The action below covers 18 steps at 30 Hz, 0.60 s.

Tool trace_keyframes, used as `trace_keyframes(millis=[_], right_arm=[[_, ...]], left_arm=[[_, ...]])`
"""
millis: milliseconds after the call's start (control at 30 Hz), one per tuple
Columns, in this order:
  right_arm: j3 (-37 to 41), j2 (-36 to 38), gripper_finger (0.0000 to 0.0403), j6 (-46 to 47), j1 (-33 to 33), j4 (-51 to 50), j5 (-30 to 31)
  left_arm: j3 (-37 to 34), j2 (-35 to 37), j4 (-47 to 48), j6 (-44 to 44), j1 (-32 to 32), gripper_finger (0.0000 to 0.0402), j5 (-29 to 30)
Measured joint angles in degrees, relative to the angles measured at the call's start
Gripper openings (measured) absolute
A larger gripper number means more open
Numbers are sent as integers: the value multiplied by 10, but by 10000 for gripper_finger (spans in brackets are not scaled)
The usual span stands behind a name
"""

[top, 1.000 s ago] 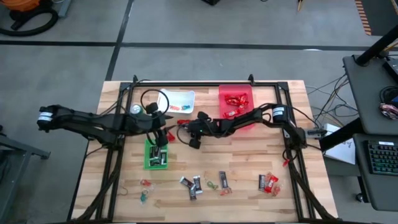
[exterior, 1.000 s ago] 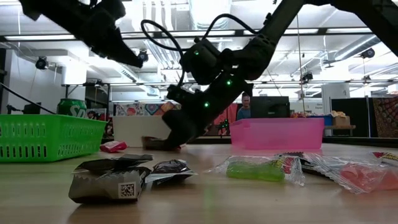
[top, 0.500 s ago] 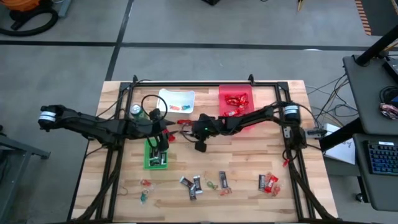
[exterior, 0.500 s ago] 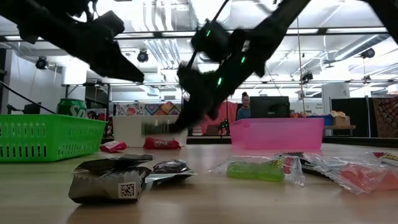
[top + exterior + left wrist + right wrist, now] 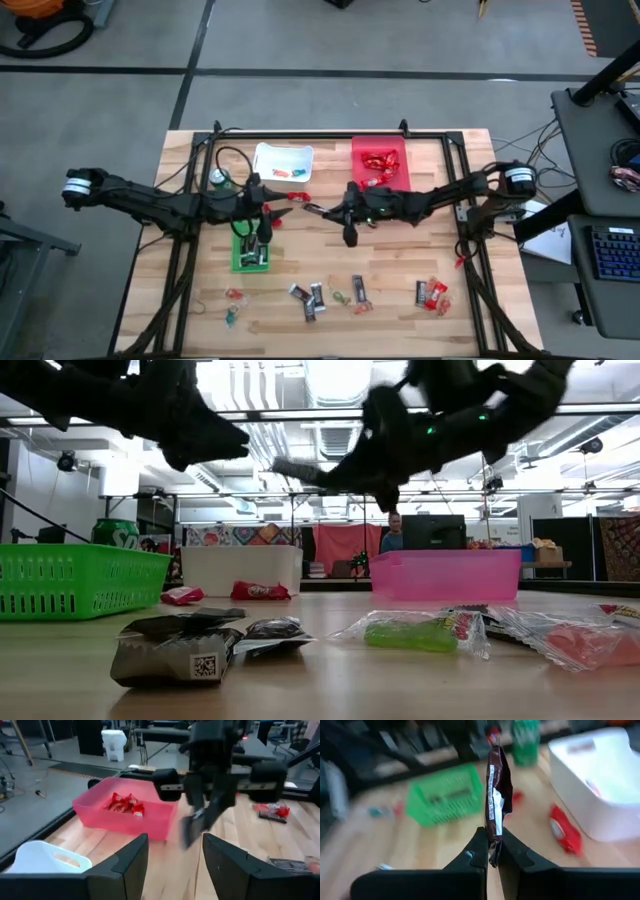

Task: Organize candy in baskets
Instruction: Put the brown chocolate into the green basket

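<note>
My right fingers [image 5: 491, 851] are pinched shut on the end of a dark brown wrapped bar [image 5: 497, 800], which sticks out nearly level from their tips, lifted clear of the worktop [image 5: 400, 260] near its middle. That thin hold is my worry: I grip only a sliver of crinkly wrapper, so a quick swing could let the bar slip or flop sideways and drop short of a basket. It would likely land among the loose red sweets [image 5: 562, 834] lying just beside the white basket [image 5: 600, 780].

My left fingers [image 5: 175, 865] are spread apart and hold nothing, held high and nearly level, with the tips past the green basket [image 5: 251, 249], left of my right arm. The two arms are near each other, so if I carry the bar toward that basket, they could knock together.

The bar's wrapper is dark and glossy with a pale silver panel down one side, wrinkled and slightly twisted. I judge it light and slippery.

The red basket [image 5: 380, 163], at the far side, already holds red sweets. More candy [image 5: 330, 295] lies scattered along the near edge of the worktop. A green can [image 5: 217, 178] stands just left of the white basket, and a wide sweep could tip it.
</note>
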<state>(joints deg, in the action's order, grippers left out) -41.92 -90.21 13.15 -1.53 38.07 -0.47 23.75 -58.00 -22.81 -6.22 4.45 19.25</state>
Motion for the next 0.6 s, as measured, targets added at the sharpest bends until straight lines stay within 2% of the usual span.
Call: trace_keyframes(millis=[67,167,267,400,600], right_arm=[[20,0,14,4,2,74,1],[33,0,13,-4,4,120,7],[32,0,13,-25,11,139,4],[14,0,13,-59,24,145,0],[-2,0,13,-81,35,148,0]], left_arm=[[-2,-4,-19,6,0,171,-1],[2,-7,-27,7,0,171,-15],[10,-22,-53,6,0,171,-44],[10,-61,-134,11,1,171,-93],[9,-128,-238,14,1,171,-99]])
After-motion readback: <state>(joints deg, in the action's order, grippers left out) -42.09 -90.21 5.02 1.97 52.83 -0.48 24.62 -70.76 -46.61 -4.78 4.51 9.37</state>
